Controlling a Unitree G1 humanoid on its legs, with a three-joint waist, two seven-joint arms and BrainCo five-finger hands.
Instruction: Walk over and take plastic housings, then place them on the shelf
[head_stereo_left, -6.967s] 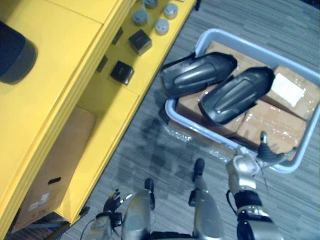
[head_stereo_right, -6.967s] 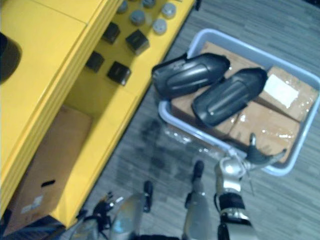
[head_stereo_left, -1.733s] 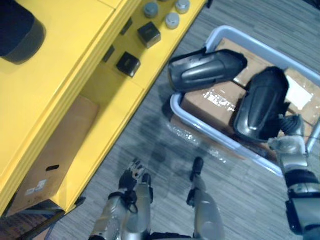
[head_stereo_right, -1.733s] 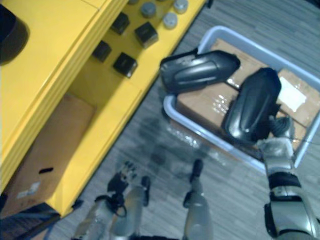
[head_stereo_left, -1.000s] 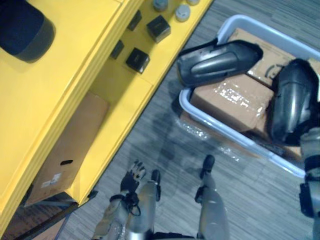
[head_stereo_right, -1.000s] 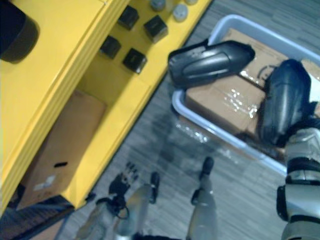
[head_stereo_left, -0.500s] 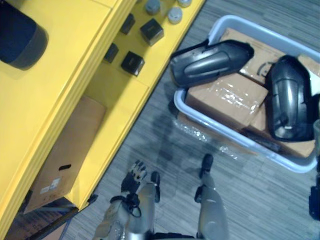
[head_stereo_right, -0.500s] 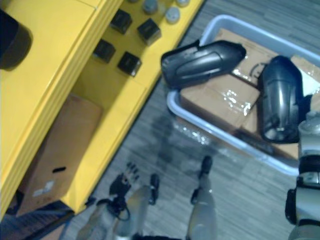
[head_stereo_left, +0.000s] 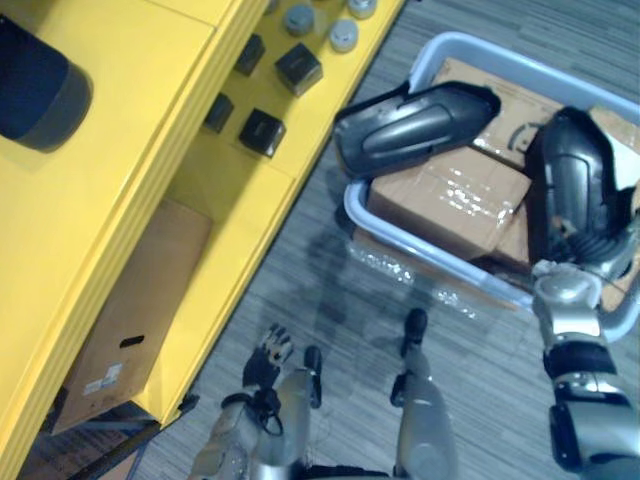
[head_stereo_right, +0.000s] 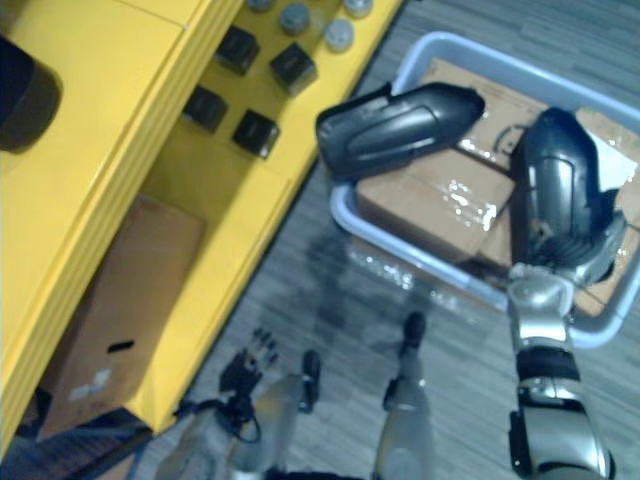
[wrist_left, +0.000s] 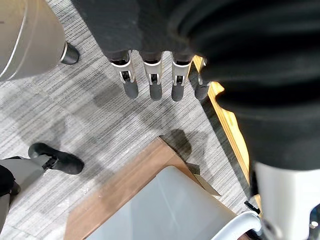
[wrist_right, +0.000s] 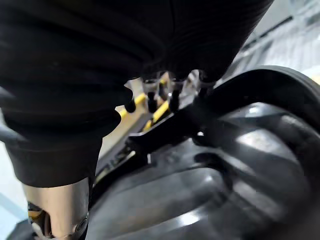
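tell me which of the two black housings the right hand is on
The right housing, its near end at the right hand; the left housing lies across the bin's corner, untouched.

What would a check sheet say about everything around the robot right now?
Surface: grey striped floor; yellow shelf on the robot's left.
Job's things: left housing and right housing, black, on cardboard boxes in a pale tub.
Clutter: black cubes and grey caps on the shelf; a carton beneath.
Hands: right hand, fingers open on the right housing's near end; left hand open, low beside the shelf.
Cables: nothing seen.
Surroundings: nothing seen.
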